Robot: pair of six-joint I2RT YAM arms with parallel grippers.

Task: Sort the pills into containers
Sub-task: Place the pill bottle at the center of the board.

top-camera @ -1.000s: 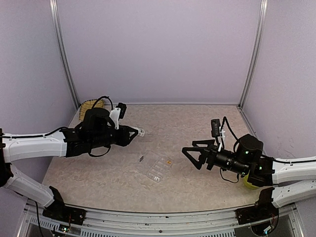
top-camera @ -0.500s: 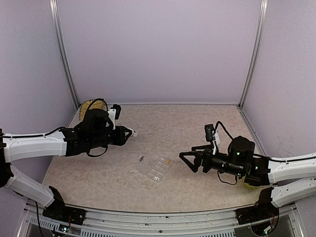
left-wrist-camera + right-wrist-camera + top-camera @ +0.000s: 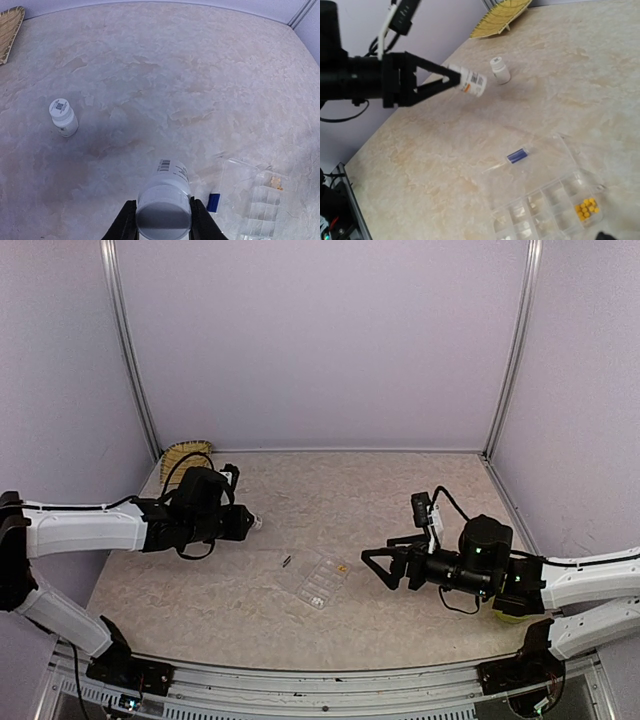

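- A woven yellow mat (image 3: pixel 185 452) sat in the far left corner of the tabletop (image 3: pixel 350 480).
- 1 capped white bottle (image 3: pixel 63 116) stood upright toward the left edge.
- A 2nd white bottle (image 3: pixel 164 207) was off the surface, tipped sideways.
- A small blue-tipped clear tube (image 3: pixel 518 155) lay near the middle.
- A yellow-green bowl (image 3: pixel 505 612) sat by the right edge, mostly hidden.

Seen from above, the pills (image 3: pixel 343 567) in the organizer box (image 3: pixel 318 584) are mere specks. The bottle (image 3: pixel 256 522) gripped in the left tool (image 3: pixel 246 524) is mostly hidden, and the bowl (image 3: pixel 503 614) lies largely under the right arm. The left wrist view crops bottle and box at its bottom edge. The right tool (image 3: pixel 373 567) shows in its own view only as a dark tip.
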